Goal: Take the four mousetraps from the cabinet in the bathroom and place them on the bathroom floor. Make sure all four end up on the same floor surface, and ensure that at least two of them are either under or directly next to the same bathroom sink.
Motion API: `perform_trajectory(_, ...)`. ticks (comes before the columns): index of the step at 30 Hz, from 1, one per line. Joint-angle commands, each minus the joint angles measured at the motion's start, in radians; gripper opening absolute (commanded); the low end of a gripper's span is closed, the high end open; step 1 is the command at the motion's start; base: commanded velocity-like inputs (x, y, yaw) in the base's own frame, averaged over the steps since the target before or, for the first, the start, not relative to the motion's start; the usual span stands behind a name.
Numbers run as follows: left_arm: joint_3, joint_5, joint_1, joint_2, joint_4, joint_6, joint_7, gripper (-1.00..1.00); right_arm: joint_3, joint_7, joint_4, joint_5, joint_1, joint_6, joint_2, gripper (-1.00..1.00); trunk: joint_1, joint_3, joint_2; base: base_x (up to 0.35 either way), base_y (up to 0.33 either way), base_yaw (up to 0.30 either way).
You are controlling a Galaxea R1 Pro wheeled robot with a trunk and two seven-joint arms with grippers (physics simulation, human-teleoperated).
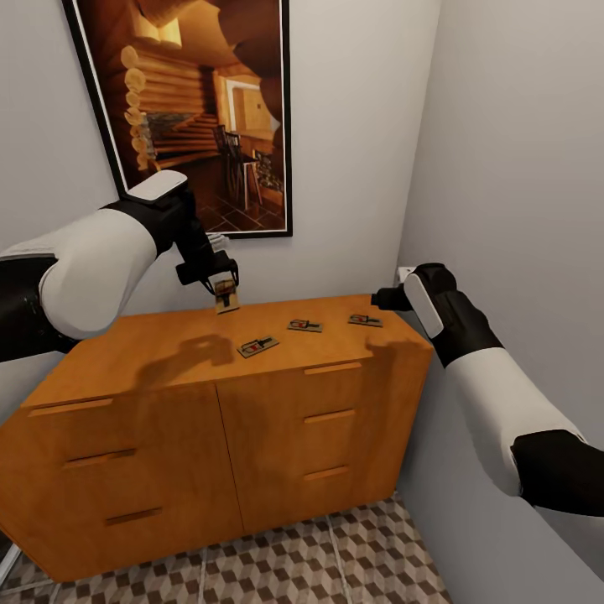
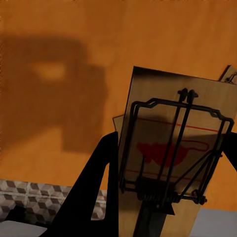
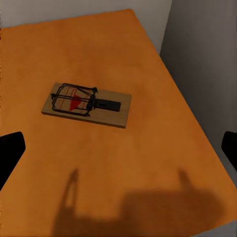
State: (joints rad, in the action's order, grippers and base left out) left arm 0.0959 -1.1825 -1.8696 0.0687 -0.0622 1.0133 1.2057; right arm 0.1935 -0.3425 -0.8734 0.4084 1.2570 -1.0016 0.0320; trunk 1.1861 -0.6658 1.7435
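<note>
Mousetrap point(image 1: 226, 296) (lifted) pinched in left gripper point(image 1: 220, 283), three mousetraps point(image 1: 304, 325) atop cabinet point(image 1: 201, 436), right gripper point(image 1: 384, 299) spread wide

Even, moderate light from above. Soft arm shadows fall on the counter point(image 1: 168, 352). All views sharp, no glare. In the left wrist view the fingers point(image 2: 94, 197) read pure black, perhaps backlit.

Three mousetraps point(image 1: 304, 325) lie flat on the orange-brown cabinet point(image 1: 151, 348) top.
</note>
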Motion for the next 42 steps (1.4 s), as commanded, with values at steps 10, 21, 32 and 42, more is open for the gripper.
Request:
perform_trajectory(10, 0.007, 0.002, -0.005, -0.006, -0.002, 0.008, 0.013, -1.0, 0.062, -0.003, -0.007, 0.01, 0.002, -0.008, 0.002, 1.0, 0.0, -0.001, 0.0, 0.0, 0.0, 0.0)
perform_trajectory(21, 0.011, 0.0, -0.136, -0.06, 0.074, 0.011, 0.059, -1.0, 0.367, 0.225, 0.055, 0.012, 0.054, -0.012, 0.007, 1.0, 0.0, -0.001, 0.0, 0.0, 0.0, 0.0)
perform_trajectory(32, 0.013, 0.0, -0.142, -0.033, 0.113, 0.01, 0.066, -1.0, 0.795, 0.759, 0.194, -0.013, 0.369, -0.007, 0.017, 1.0, 0.0, -0.001, 0.0, 0.0, 0.0, 0.0)
perform_trajectory(42, 0.012, 0.0, -0.137, -0.017, 0.116, 0.009, 0.066, -1.0, 1.025, 1.316, 0.199, -0.208, 0.535, 0.091, 0.07, 1.0, 0.0, -0.001, 0.0, 0.0, 0.0, 0.0)
